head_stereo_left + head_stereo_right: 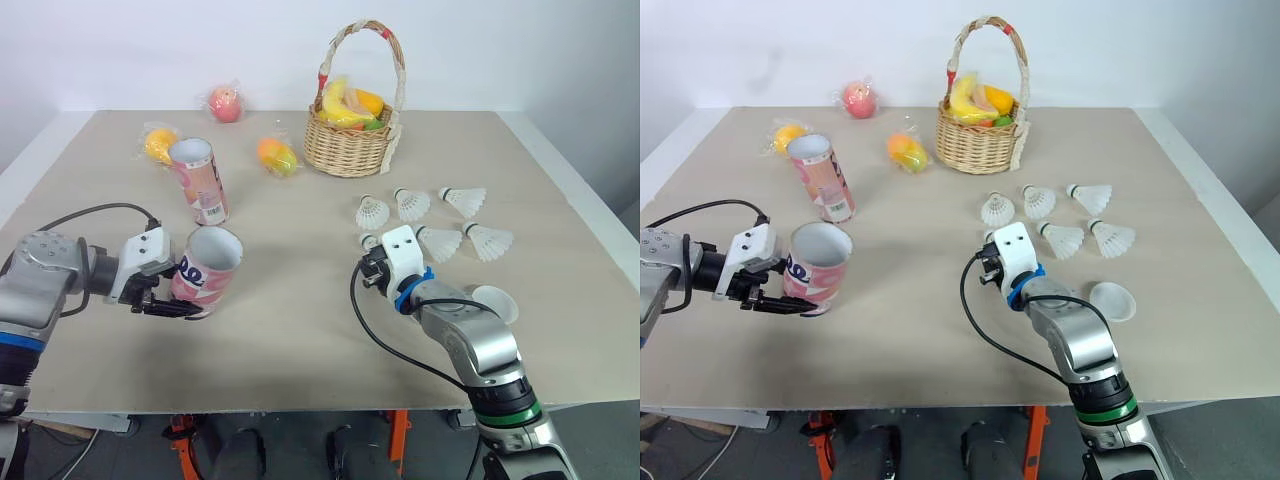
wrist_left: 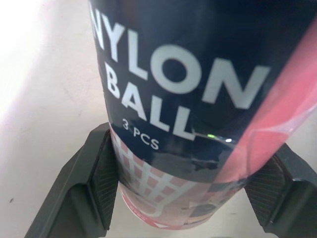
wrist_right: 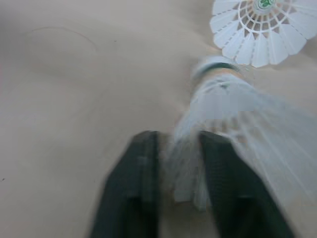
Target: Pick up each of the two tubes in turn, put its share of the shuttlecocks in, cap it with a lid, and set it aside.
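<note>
Just behind the loose shuttlecocks [image 1: 440,243] stands a fruit basket [image 1: 345,152].

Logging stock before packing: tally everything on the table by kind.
Shuttlecocks: 6
Tubes: 2
Lid: 1
Basket: 1
Loose fruit: 3
Total: 13, leaving out the fruit in the basket

The nearer tube [image 2: 198,89], at eight o'clock on the table [image 1: 300,340], reads "NYLON BALL" in white, with "3 PCS" beneath.
</note>
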You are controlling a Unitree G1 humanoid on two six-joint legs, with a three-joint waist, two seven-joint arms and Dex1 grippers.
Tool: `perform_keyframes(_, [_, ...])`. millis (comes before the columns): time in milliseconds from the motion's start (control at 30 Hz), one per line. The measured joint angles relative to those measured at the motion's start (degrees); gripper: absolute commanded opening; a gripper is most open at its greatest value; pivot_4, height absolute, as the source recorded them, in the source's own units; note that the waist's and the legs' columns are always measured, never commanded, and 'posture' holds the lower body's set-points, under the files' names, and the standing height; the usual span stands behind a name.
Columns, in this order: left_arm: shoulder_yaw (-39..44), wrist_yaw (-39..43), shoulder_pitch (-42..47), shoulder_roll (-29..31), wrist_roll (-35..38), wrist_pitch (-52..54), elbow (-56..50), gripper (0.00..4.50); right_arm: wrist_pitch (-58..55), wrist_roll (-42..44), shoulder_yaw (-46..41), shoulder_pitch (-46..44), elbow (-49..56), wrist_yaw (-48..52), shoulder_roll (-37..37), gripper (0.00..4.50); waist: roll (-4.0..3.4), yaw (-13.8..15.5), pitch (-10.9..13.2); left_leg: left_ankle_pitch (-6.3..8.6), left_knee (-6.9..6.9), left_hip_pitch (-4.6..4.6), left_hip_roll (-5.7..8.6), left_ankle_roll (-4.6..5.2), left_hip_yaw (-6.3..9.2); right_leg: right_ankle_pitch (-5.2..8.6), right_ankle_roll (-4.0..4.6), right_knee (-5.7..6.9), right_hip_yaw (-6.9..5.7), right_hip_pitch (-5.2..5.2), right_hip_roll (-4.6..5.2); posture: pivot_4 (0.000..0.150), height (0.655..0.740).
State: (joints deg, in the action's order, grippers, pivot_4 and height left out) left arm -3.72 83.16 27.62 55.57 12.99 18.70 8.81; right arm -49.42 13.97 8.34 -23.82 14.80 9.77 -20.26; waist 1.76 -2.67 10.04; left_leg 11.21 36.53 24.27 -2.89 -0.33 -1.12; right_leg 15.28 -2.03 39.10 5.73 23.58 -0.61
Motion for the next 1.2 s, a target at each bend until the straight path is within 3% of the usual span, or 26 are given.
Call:
perform_keyframes(233, [0.0,0.0,0.0,-0.3,-0.1,0.4,-0.4,3.13,2.1,0.8,0.2,0.8,4.0,6.7,-1.7,0.05,0.0,0.1,0.0,0.0,0.01,0.0,0.01,0.0,0.04,0.02,-0.04,0.0,-0.03,-0.01,0.0,0.15,0.74])
perform_keyframes(433, [-0.6,0.5,1.0,-0.9,-0.6,0.1,0.6,3.13,13.2,7.1,-1.6,0.0,8.0,24.1,-8.0,0.05,-0.01,0.2,0.0,0.0,0.07,0.01,0.08,0.0,0.09,0.12,-0.27,-0.03,-0.06,-0.1,0.05,0.15,0.74])
perform_keyframes(567, [-1.6,2.1,2.5,-0.9,-1.3,-0.4,3.6,3.13,18.9,10.0,0.2,-11.5,3.6,39.1,-11.3,0.05,-0.22,0.0,0.1,-0.03,0.16,-0.15,0.04,0.04,0.03,-0.05,-0.24,0.01,-0.03,-0.16,0.0,0.15,0.74])
perform_keyframes(733, [-3.8,4.2,6.1,-2.3,-2.7,-1.2,7.3,3.13,30.1,4.5,8.4,-29.0,-9.1,51.1,-7.6,0.05,-0.32,0.3,0.1,-0.12,0.11,-0.18,-0.05,0.19,0.1,-0.1,-0.11,0.02,-0.19,-0.16,-0.07,0.15,0.74])
perform_keyframes(1000, [-5.4,6.3,8.9,-3.5,-3.5,-1.7,8.8,3.13,41.7,-2.9,15.5,-33.0,-18.6,61.2,-6.7,0.05,-0.32,1.1,0.1,-0.04,0.12,0.03,0.28,0.21,0.05,-0.06,-0.01,0.02,-0.17,-0.11,0.37,0.15,0.74])
perform_keyframes(1200, [-5.4,6.1,8.9,-3.6,-4.0,-1.4,8.8,3.13,46.9,-9.2,17.7,-37.2,-23.8,61.9,-3.8,0.05,-0.34,1.1,0.1,-0.06,0.15,-0.03,0.2,0.2,0.07,-0.1,0.07,0.06,-0.3,-0.12,0.29,0.15,0.74])
